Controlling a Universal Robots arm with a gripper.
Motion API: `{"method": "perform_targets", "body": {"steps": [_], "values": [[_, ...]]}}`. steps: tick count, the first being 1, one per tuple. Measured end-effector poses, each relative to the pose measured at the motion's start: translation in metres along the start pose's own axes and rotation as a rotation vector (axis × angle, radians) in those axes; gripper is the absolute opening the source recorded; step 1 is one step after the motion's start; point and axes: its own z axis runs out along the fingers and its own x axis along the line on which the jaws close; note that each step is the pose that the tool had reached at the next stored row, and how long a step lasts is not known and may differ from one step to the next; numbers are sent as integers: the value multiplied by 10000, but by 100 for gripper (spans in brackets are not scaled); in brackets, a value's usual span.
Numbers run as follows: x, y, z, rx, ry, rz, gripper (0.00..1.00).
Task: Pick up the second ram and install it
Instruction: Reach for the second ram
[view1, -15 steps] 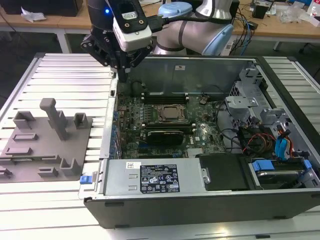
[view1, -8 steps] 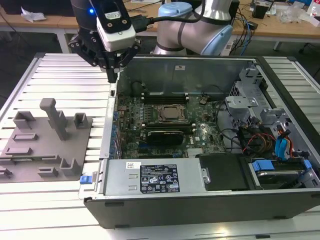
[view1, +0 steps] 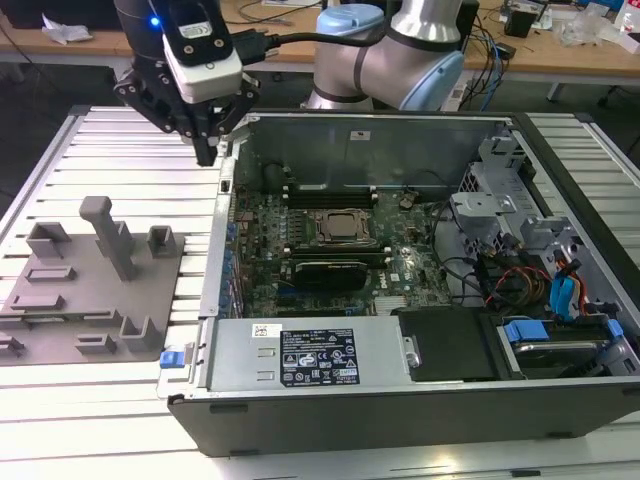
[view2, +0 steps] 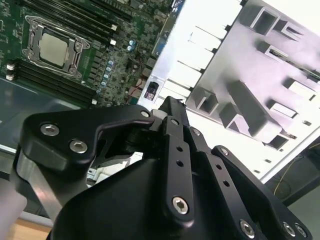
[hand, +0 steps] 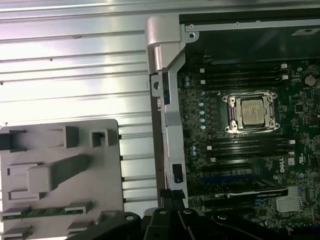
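Your gripper hangs with its jaws together on nothing, above the rear corner of the case wall and well apart from the ram. The ram stands on edge in a low slot of the fixture, near the post. In the first wrist view you see just its thin green top edge. Judge it light and stiff, but thin and fragile. You would do best to pinch it at mid-length, squarely across its two flat faces, so it neither tilts nor slips. Keep the squeeze modest, because the chips and the contact edge could be damaged, and a skewed pull could jam it in its slot. Take the socket as the dial's centre in the exterior view. The fixture then sits at about 8 o'clock, outside the case on the ribbed table, and your gripper is at about 10 o'clock. Long dark slots run beside the socket at 12 and 6 o'clock, and I cannot tell whether any is filled.
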Motion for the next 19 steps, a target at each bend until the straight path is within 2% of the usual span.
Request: {"method": "perform_targets", "body": {"steps": [7,12,14,19], "values": [[129,-10,0,0,0,1,11],[281,-21,-1,0,0,0,11],[363,-27,-2,0,0,1,11],[494,-37,-3,0,0,0,11]]}}
